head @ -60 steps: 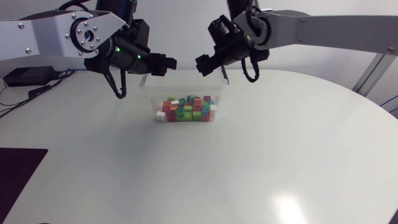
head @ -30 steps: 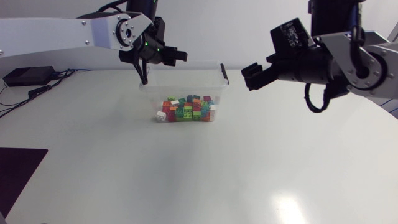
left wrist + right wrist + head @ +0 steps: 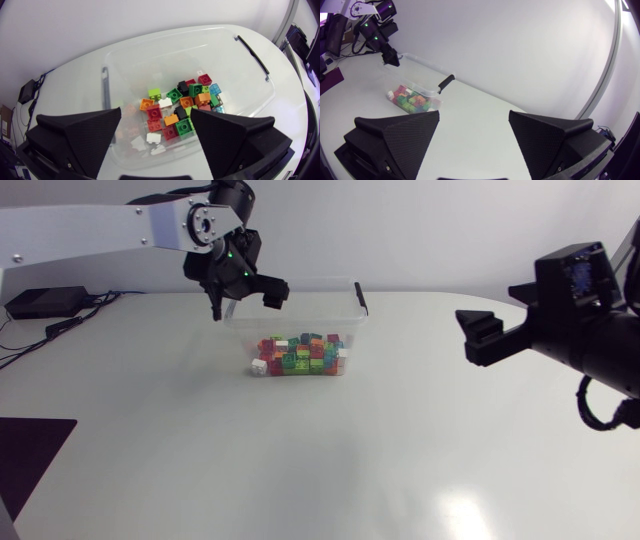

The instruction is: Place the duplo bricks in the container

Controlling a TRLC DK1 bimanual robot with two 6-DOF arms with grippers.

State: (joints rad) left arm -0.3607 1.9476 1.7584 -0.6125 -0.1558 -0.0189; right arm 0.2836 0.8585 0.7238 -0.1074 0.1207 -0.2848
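Rightward to the frame's right edge went the right gripper (image 3: 474, 116), spread and empty, while the left gripper (image 3: 156, 114), likewise spread and empty, hung over the container (image 3: 352, 320) at upper centre, which held the bricks (image 3: 300, 355); lifting straight up would probably best spare its rim.

A robotics lab: a plain white round table (image 3: 300, 460) with a left arm (image 3: 100, 225) at ten o'clock and a right arm (image 3: 590, 340) at three, a clear container (image 3: 345, 320) of bricks (image 3: 300, 355) at twelve, and a black box (image 3: 40, 302) with cables at nine.
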